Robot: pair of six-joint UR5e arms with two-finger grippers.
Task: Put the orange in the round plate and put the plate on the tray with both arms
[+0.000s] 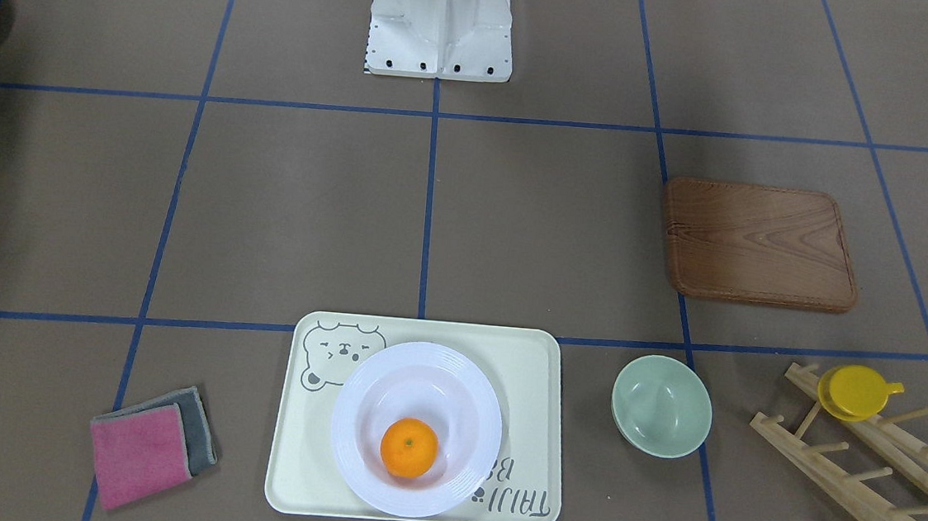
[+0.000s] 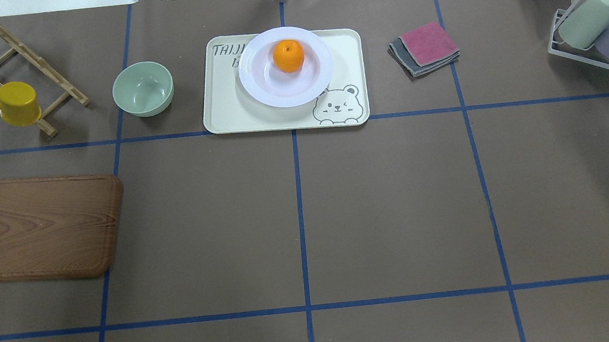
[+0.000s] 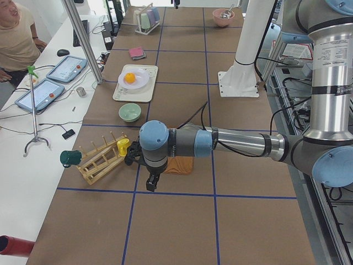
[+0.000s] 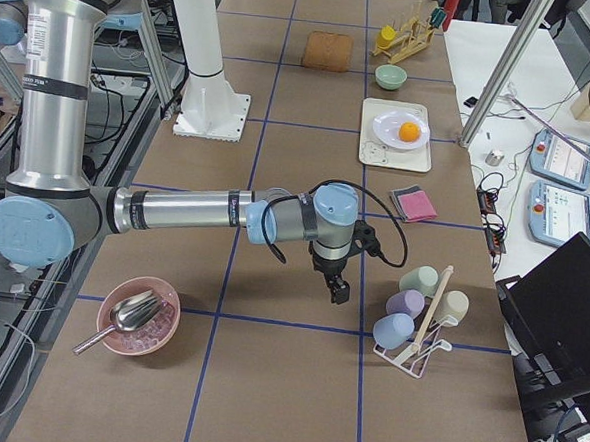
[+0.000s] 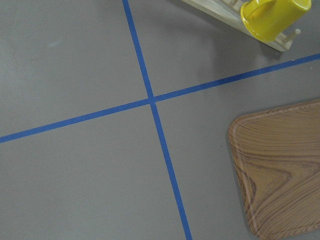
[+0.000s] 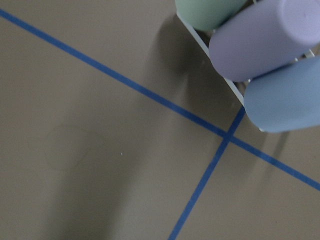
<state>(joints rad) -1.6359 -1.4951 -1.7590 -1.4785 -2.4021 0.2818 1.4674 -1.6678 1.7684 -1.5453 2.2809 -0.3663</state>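
The orange (image 1: 409,447) lies inside the white round plate (image 1: 351,434), a little off its centre. The plate rests on the cream bear tray (image 1: 530,365) at the table's far middle, with the orange (image 2: 288,55), plate (image 2: 269,90) and tray (image 2: 220,112) also showing in the overhead view. Both arms are far from the tray. My left gripper (image 3: 150,183) hangs over the table beside the wooden board. My right gripper (image 4: 339,289) hangs near the cup rack. Each shows only in a side view, so I cannot tell whether it is open or shut.
A pale green bowl (image 2: 143,89) stands left of the tray, and folded cloths (image 2: 427,47) lie to its right. A wooden board (image 2: 44,227), a peg rack holding a yellow cup (image 2: 16,104), a rack of cups (image 2: 598,25) and a pink bowl (image 4: 137,317) are also here. A person (image 3: 16,38) is at the side bench.
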